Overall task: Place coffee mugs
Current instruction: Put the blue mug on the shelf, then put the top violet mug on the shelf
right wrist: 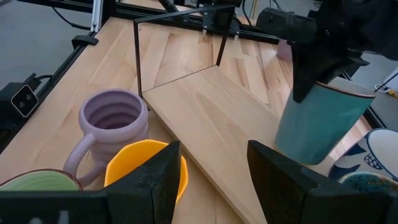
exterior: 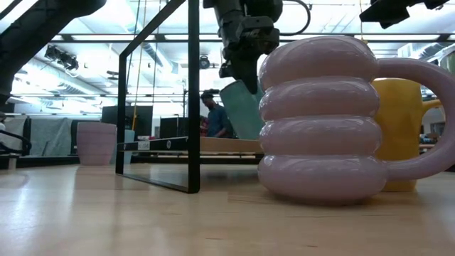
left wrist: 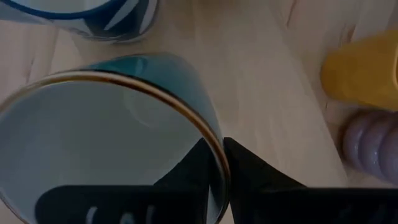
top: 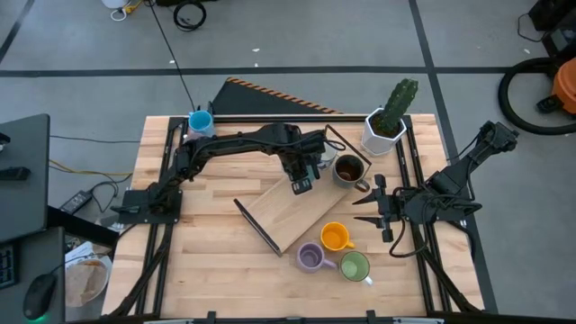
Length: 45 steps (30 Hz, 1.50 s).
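My left gripper (top: 301, 180) reaches over a slanted wooden board (top: 297, 211) at mid table and is shut on a teal mug (right wrist: 320, 121) with a thin gold rim. A dark grey mug (top: 349, 169) stands just right of it. The orange mug (top: 335, 237), the ringed purple mug (top: 310, 258) and the green mug (top: 354, 266) stand together near the board's near right corner. The bright blue mug (top: 200, 121) is at the far left. My right gripper (top: 373, 209) hovers open right of the board, above the orange mug (right wrist: 146, 165). My left gripper (left wrist: 214, 142) holds the teal mug by its rim (left wrist: 214, 152), one finger (left wrist: 193, 171) inside the cup and the other (left wrist: 255, 177) outside. It comes from above, pointing down. The mug hangs tilted below the fingers; whether its base touches the board, I cannot tell.
A black wire frame (top: 255, 225) stands at the board's near left end. A white faceted pot with a cactus (top: 382, 130) sits at the far right. A blue-striped white cup (right wrist: 379, 149) is beside the teal mug. A second lavender mug (exterior: 96, 142) stands farther off. Black rails run along the table's sides.
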{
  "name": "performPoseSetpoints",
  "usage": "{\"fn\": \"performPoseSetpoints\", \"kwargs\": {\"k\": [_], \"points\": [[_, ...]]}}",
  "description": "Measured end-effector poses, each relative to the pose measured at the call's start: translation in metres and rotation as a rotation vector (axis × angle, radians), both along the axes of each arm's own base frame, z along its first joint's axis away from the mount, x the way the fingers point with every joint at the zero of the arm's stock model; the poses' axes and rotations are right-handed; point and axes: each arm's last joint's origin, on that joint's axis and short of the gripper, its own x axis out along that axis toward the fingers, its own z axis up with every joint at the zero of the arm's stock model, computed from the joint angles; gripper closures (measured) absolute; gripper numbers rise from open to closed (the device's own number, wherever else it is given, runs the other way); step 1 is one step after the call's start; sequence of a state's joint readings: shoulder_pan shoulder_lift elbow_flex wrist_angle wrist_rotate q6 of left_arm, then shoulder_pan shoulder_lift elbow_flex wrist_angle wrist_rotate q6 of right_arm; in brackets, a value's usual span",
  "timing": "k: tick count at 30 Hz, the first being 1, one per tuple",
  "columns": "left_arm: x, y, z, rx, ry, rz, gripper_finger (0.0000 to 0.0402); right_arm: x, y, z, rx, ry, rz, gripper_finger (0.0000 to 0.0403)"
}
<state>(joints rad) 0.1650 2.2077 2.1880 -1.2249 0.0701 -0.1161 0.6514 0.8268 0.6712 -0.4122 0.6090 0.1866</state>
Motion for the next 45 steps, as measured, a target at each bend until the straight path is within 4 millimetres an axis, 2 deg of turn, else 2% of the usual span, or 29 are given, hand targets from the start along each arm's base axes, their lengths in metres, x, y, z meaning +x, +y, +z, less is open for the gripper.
{"fn": "performPoseSetpoints", "kwargs": {"k": [10, 16, 20, 26, 32, 37, 41, 45], "points": [[0.004, 0.001, -0.002, 0.01, -0.032, 0.008, 0.0286, 0.0, 0.0, 0.0, 0.016, 0.0, -0.008, 0.0212], [0.005, 0.001, -0.001, 0.005, -0.036, 0.01, 0.0272, 0.0, 0.0, 0.0, 0.019, -0.001, -0.009, 0.0212], [0.005, 0.001, 0.016, -0.026, -0.082, -0.004, 0.0271, 0.0, 0.0, 0.0, 0.021, -0.001, -0.01, 0.0212], [-0.004, -0.001, 0.043, 0.026, -0.098, -0.079, 0.0271, 0.0, 0.0, 0.0, 0.02, -0.001, -0.009, 0.0212], [-0.037, 0.001, 0.059, 0.178, 0.074, -0.101, 0.0271, 0.0, 0.0, 0.0, 0.021, 0.0, -0.009, 0.0212], [-0.058, -0.002, 0.068, 0.205, 0.073, -0.08, 0.0271, 0.0, 0.0, 0.0, 0.018, 0.003, -0.006, 0.0212], [-0.086, -0.003, 0.062, 0.281, 0.075, -0.03, 0.0271, 0.0, 0.001, 0.0, 0.021, 0.004, -0.001, 0.0212], [-0.128, 0.001, 0.047, 0.295, 0.007, 0.061, 0.0271, 0.0, 0.001, 0.0, 0.022, 0.002, -0.001, 0.0212]]}}
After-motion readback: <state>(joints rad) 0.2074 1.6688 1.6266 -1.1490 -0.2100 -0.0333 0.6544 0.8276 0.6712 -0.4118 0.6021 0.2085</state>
